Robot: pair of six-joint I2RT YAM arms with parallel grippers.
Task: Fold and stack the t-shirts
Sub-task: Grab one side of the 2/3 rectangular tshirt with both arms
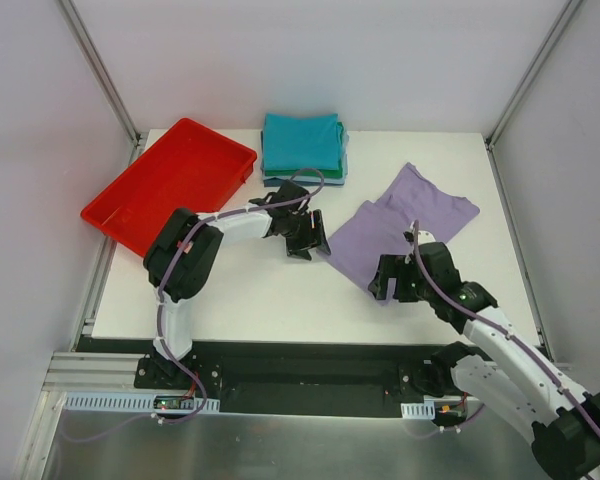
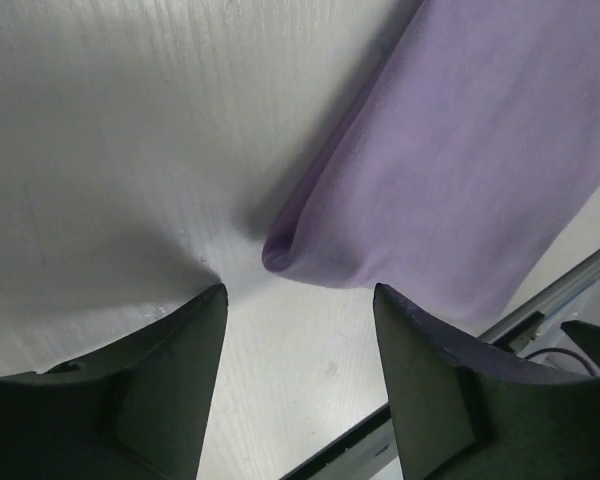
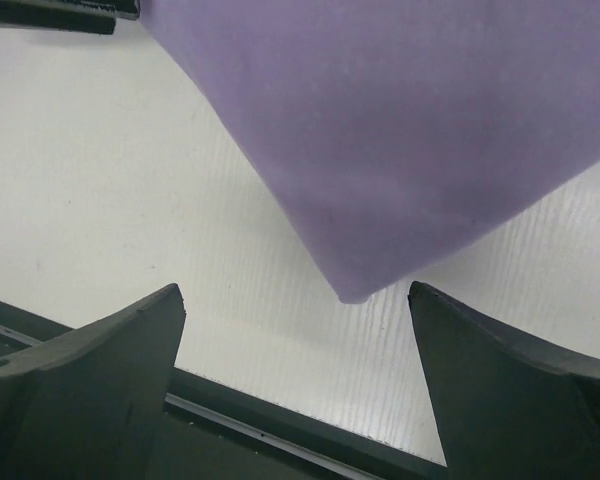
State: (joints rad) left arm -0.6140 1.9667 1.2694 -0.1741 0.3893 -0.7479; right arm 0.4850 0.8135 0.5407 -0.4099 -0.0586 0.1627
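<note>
A lavender-purple t-shirt (image 1: 400,222), folded in half, lies on the right half of the white table. My left gripper (image 1: 310,240) is open and empty just left of its near-left corner, which shows in the left wrist view (image 2: 460,160) just beyond the fingertips. My right gripper (image 1: 382,285) is open and empty at the shirt's near corner; that corner (image 3: 410,130) points down between the fingers. A stack of folded shirts (image 1: 302,148), teal on top with green and light blue edges below, sits at the back centre.
A red plastic tray (image 1: 170,185) lies at the back left, overhanging the table's left edge. The table's black front rail (image 3: 260,425) runs just below my right gripper. Bare white table (image 1: 240,290) lies in front of the left arm.
</note>
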